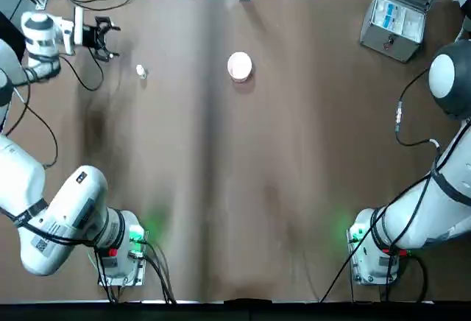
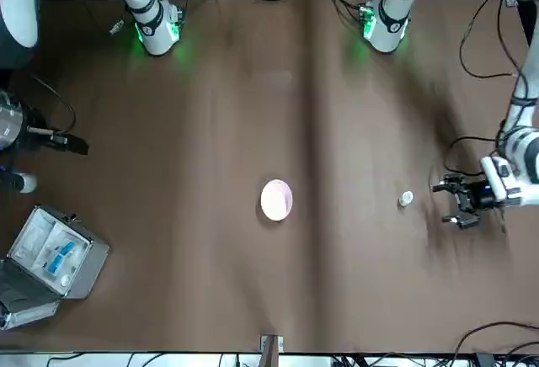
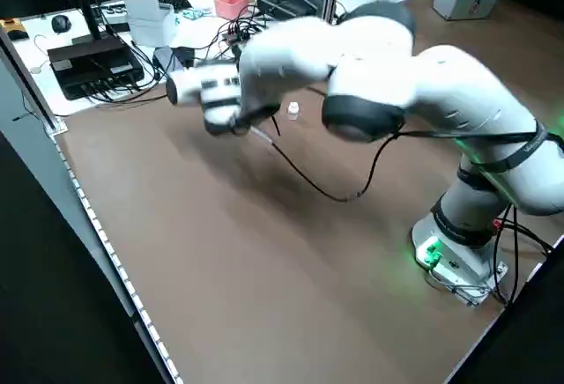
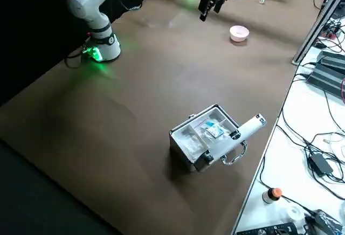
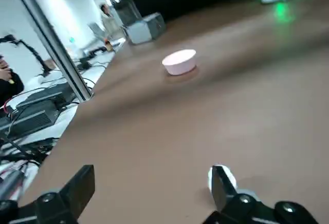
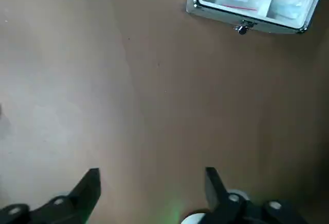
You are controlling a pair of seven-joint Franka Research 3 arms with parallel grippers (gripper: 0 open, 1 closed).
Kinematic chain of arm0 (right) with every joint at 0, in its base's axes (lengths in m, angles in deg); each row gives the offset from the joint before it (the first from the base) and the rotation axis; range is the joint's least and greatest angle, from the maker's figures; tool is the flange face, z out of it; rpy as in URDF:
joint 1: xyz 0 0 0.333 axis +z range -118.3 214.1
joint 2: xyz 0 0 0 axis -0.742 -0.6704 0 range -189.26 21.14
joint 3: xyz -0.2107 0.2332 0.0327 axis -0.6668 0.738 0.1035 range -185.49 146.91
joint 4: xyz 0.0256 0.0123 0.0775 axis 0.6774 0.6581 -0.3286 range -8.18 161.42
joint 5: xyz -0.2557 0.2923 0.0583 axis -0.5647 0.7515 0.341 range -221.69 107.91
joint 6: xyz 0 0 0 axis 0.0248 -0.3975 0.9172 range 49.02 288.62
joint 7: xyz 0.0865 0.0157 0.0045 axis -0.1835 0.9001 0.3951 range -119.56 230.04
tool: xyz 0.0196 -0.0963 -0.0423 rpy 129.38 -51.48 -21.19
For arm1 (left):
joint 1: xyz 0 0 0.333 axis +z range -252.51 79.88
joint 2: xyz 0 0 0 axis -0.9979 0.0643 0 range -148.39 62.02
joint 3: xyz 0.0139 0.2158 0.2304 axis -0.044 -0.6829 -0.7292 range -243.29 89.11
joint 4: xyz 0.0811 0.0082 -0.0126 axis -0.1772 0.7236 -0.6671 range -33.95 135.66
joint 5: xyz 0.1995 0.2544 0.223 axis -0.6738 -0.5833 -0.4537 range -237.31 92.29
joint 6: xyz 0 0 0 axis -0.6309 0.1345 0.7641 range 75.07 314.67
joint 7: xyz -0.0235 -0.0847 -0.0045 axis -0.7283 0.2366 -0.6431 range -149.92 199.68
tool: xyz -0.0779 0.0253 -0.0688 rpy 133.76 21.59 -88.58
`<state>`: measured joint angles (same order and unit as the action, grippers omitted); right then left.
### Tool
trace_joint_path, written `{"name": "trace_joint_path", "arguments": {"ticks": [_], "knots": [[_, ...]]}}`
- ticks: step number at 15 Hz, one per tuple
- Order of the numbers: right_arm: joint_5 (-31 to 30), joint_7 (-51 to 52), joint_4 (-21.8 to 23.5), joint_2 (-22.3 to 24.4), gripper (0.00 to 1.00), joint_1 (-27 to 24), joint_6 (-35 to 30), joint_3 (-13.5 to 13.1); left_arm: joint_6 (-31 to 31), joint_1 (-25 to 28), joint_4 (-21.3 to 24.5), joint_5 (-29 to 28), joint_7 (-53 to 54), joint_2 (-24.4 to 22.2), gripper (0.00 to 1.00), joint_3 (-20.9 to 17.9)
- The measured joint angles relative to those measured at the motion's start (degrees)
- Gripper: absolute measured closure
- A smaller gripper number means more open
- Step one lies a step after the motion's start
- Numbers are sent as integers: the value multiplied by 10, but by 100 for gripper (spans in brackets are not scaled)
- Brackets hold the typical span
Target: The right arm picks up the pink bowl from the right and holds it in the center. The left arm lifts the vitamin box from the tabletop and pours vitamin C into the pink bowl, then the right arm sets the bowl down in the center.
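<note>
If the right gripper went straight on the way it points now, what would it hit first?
Probably bare brown tabletop: the right gripper, open, seems to point down at it. The grey metal hinged case looks off to one side. Height above the table is unclear.

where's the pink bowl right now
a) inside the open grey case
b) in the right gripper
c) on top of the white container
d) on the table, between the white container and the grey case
D: the bowl sits on bare tabletop, with the container and case on opposite sides.
</note>
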<state>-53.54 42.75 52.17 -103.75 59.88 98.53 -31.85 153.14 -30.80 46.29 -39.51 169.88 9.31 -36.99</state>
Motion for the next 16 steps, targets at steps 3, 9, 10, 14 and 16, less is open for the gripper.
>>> {"name": "trace_joint_path", "arguments": {"ticks": [3, 9, 10, 14, 16], "knots": [[-5, 22, 1, 0, 1, 0, 1, 0, -1, -27, 0, -13, -2, -70, 0, 0], [-11, 94, -35, 16, 1, -17, 6, 0, 28, -139, 0, -15, -71, -146, 0, -3], [-11, 97, -35, 25, 1, -21, 3, 0, 45, -159, 0, -15, -102, -151, 0, -4], [-10, 102, 25, 80, 1, -38, 24, 0, 83, -244, -26, -46, -274, -168, 0, -16], [-10, 103, 81, 109, 1, -38, 62, 1, 86, -283, -46, -56, -340, -176, 0, -32]]}}
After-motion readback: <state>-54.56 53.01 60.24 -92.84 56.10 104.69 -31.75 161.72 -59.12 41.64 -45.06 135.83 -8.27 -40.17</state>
